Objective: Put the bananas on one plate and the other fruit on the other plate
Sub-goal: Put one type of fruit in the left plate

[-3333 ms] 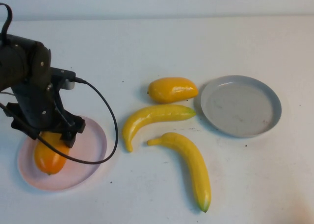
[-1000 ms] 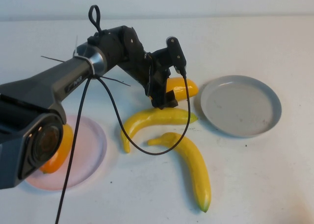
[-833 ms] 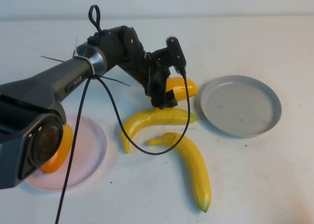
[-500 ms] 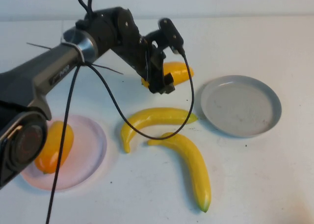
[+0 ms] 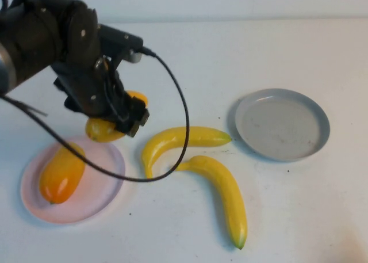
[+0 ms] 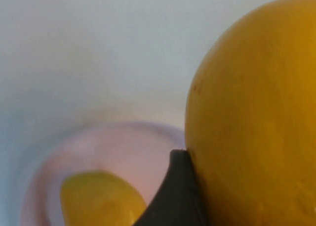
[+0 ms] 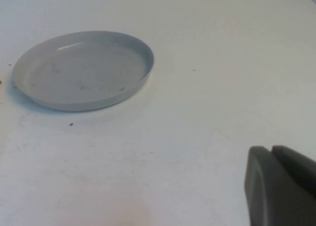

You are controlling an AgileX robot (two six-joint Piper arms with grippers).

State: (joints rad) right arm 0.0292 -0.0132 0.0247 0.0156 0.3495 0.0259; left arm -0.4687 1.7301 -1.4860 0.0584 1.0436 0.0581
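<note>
Left gripper (image 5: 118,120) holds an orange-yellow fruit (image 5: 103,129) above the pink plate's (image 5: 98,197) far edge; another fruit (image 5: 60,172) lies below it, two bananas (image 5: 178,142) beside.

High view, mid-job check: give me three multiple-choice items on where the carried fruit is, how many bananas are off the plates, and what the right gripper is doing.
1. Where is the mango-like fruit that the left gripper holds?
A. by the pink plate's far rim
B. on the grey plate
C. between the two bananas

2. How many bananas lie on the table, off both plates?
A. none
B. one
C. two

3. What is the state of the right gripper?
A. open over a banana
B. shut and empty
C. shut on a fruit

Key: 1 A, the fruit hangs at the far rim of the pink plate, where another mango-like fruit already lies. 2 C, the upper banana and the lower banana both rest on the table, and the grey plate holds nothing. 3 B, its fingers meet over bare table.
</note>
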